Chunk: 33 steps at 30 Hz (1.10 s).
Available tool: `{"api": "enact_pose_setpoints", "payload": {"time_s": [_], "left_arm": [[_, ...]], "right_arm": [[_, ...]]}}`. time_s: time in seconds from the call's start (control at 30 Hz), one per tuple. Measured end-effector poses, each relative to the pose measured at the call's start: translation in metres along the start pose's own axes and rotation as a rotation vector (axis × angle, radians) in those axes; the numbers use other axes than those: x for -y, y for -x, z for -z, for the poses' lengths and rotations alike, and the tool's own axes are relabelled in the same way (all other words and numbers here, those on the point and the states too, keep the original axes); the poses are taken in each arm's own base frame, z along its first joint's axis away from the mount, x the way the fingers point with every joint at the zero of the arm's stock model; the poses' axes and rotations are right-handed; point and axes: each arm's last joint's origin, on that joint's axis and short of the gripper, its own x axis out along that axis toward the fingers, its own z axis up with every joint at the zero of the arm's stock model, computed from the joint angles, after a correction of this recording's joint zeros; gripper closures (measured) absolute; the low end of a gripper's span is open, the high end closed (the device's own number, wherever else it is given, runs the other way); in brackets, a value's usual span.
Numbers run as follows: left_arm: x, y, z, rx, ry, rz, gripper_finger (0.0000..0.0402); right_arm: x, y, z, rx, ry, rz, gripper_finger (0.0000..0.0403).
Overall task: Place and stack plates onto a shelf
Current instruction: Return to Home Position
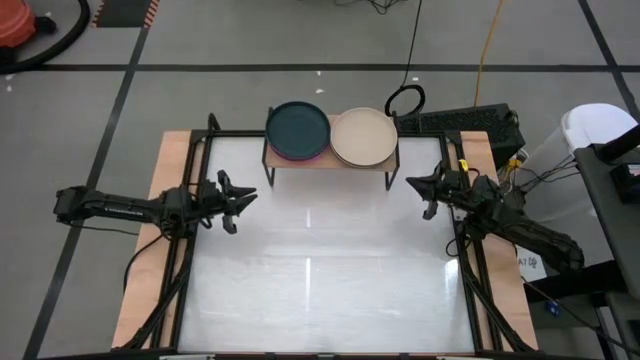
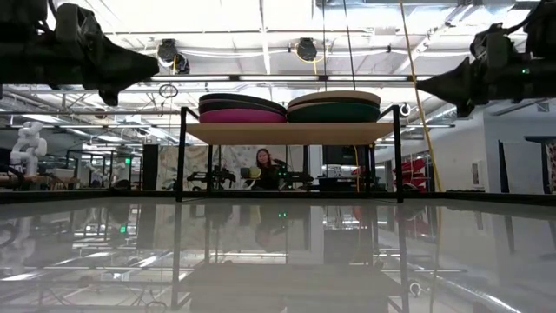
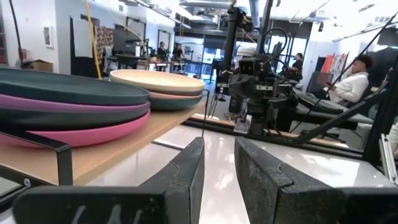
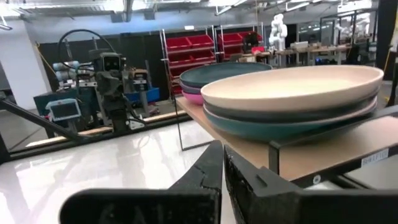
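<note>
From above you see only the teal plate (image 1: 297, 128) and the beige plate (image 1: 362, 136) on the shelf (image 2: 287, 132); the plates beneath show only rims. The left gripper (image 1: 232, 201) hovers at the table's (image 1: 320, 270) left side, fingers slightly apart. The right gripper (image 1: 428, 196) hovers opposite, fingers pressed together.

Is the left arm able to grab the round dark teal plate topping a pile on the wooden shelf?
Probably yes: the left gripper hangs open near the light-wood shelf, with nothing between it and that dark teal plate.
</note>
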Motion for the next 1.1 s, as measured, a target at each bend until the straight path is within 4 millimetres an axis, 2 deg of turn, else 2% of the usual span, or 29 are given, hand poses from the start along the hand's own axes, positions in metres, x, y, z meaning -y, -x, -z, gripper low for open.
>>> {"api": "enact_pose_setpoints", "payload": {"time_s": [0.3, 0.37, 0.53, 1.1], "left_arm": [[-0.002, 0.000, 0.006, -0.063, -0.017, -0.041, 0.0313], [-0.002, 0.000, 0.008, -0.079, -0.016, -0.044, 0.0327], [-0.001, 0.001, 0.011, -0.111, -0.022, -0.023, 0.0392], [-0.001, 0.002, 0.018, -0.187, 0.056, -0.005, 0.0397]], "right_arm": [[0.000, 0.000, 0.002, -0.019, 0.025, 0.002, 0.0403], [0.000, 0.000, 0.003, -0.029, 0.029, 0.002, 0.0403], [0.001, 0.000, 0.006, -0.051, 0.029, 0.005, 0.0403], [0.001, 0.000, 0.009, -0.087, 0.012, 0.009, 0.0403]]}}
